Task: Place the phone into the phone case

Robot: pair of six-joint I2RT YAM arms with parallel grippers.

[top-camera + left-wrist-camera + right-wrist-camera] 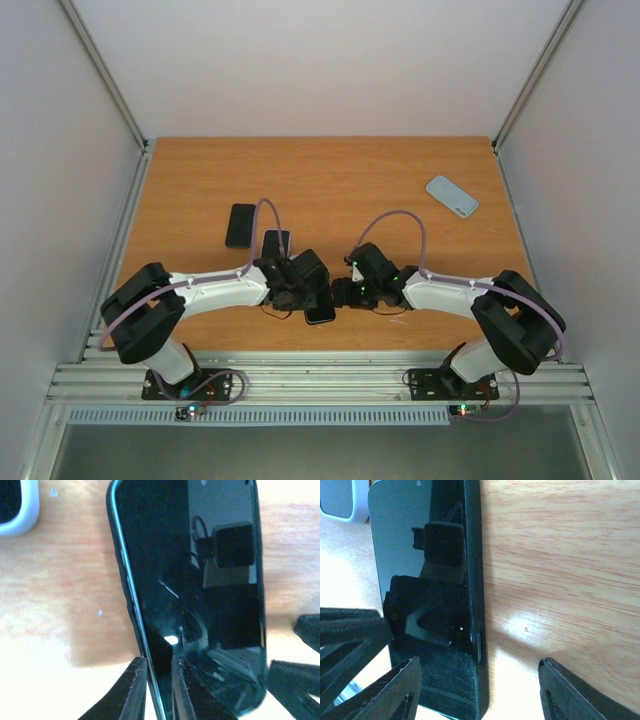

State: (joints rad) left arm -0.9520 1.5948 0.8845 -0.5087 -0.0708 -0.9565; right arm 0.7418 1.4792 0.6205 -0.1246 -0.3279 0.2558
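Note:
A black phone (320, 312) lies flat on the wooden table between the two grippers, screen up. My left gripper (157, 662) is slightly open over the phone's long left edge (200, 605). My right gripper (479, 667) is open and straddles the phone's other long edge (420, 580): one finger hangs over the screen, the other over bare wood. A white-rimmed phone case (27, 510) lies just beyond the phone and also shows in the right wrist view (350, 512). In the top view (275, 243) it lies behind my left gripper (305, 290).
A flat black slab, a phone or case, (240, 225) lies at the mid-left of the table. A light blue case (452, 195) lies at the far right. My right gripper (345, 292) is close to the left one. Grey walls enclose the table (330, 170).

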